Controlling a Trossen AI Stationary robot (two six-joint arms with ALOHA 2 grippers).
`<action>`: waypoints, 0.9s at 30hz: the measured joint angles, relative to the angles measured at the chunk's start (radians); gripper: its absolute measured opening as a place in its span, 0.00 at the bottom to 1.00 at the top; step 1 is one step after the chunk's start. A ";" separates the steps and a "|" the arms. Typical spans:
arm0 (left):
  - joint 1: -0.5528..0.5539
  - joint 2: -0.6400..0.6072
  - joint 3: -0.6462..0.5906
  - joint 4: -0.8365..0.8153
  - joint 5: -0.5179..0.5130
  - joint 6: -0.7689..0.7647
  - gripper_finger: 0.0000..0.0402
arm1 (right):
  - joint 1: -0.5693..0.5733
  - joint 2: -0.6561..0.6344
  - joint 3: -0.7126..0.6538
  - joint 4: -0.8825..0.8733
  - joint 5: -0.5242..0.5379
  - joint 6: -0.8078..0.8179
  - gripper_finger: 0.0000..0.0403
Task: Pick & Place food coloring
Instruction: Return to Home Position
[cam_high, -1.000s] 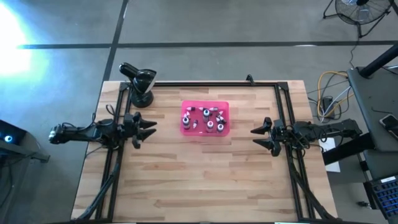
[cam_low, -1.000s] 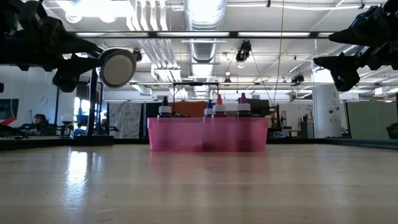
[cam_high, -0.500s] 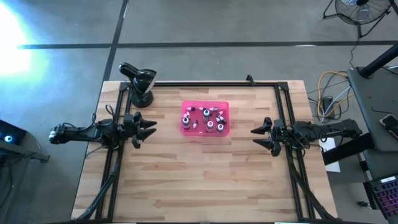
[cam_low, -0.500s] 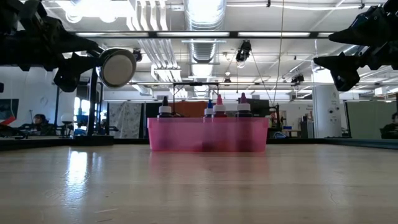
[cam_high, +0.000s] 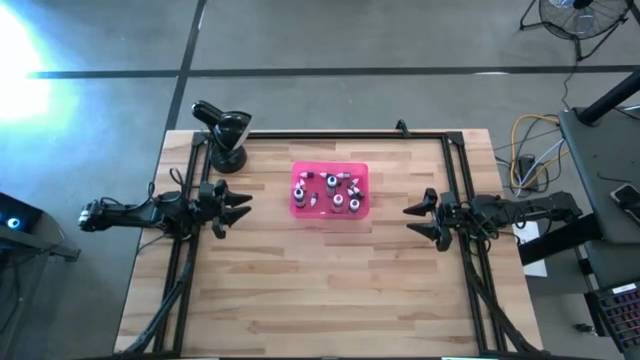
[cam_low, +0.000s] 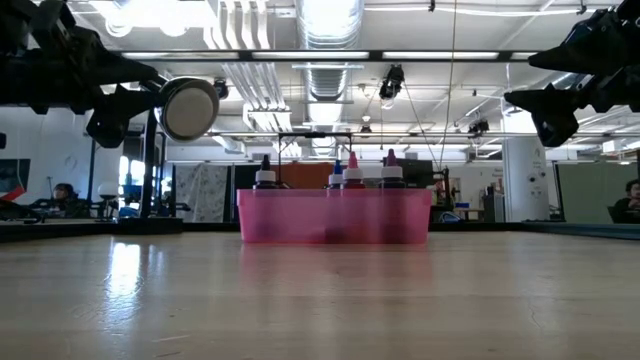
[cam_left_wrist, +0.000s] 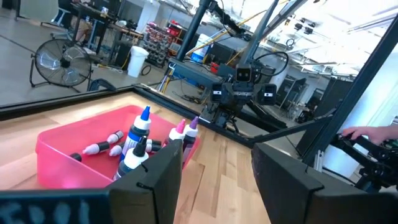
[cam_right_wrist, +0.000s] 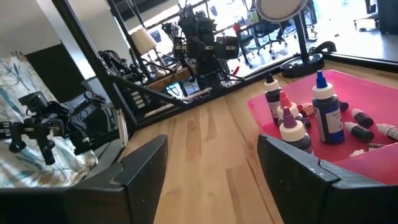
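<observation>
1. While both arms wait at opposite sides of the counter (cam_high: 330, 290), the food coloring bottles (cam_high: 333, 190) sit inside the pink tray (cam_high: 330, 166). The tray lies in the upper middle of the high view, between the two arms.
2. At the middle left of that view, the left gripper (cam_high: 238, 208) hangs over the counter's left side. Its fingers are spread apart with nothing between them, and it points toward the tray but is well apart from it.
3. At the middle right, the right gripper (cam_high: 418, 218) mirrors it, with its fingers also apart and empty, facing the tray from well away.
4. In the low view the tray (cam_low: 335, 218) rests flat on the counter at the centre of the frame. Both grippers sit in the upper corners, above the tray's rim.
5. Several bottles (cam_low: 352, 172) stand upright with their caps above the rim: a dark one at the left end, and blue, pink and purple ones right of the middle.
6. The left wrist view shows more bottles (cam_left_wrist: 140, 134) in the tray (cam_left_wrist: 62, 149), some upright and some lying on its floor.
7. A black stand with a round head (cam_high: 228, 130) occupies the counter's upper left corner, near the tray but not touching it.
</observation>
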 joint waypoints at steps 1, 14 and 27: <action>0.000 0.000 0.000 0.000 0.000 0.000 0.42 | -0.001 -0.001 0.000 0.000 0.000 0.000 0.60; 0.000 0.000 0.002 -0.002 0.000 0.000 0.42 | -0.119 -0.035 0.001 0.008 -0.188 -0.291 0.62; 0.000 0.004 0.002 -0.002 0.000 0.000 0.42 | -0.138 -0.035 0.001 -0.024 -0.187 -0.265 0.61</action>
